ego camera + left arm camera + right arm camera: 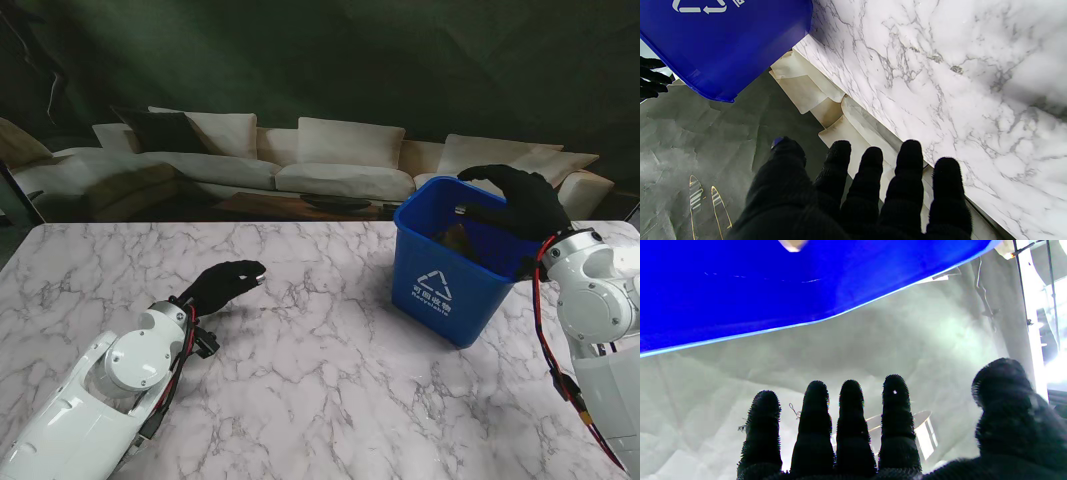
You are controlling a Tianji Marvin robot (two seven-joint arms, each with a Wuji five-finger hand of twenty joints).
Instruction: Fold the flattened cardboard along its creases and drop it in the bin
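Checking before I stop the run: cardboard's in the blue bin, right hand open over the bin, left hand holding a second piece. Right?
Not quite: the stand view shows the left hand empty, open above the marble table. The rest holds: cardboard in the blue bin, right hand open over it.

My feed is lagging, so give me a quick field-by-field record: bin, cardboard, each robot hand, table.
bin: blue bin with white recycling mark, upright on the table's right side
cardboard: brown piece lying inside the bin, partly hidden
left robot hand: left hand open, holding nothing, low over the table, left of the bin
right robot hand: right hand over the bin's far right rim, fingers spread, holding nothing
table: marble table; no cardboard seen on it
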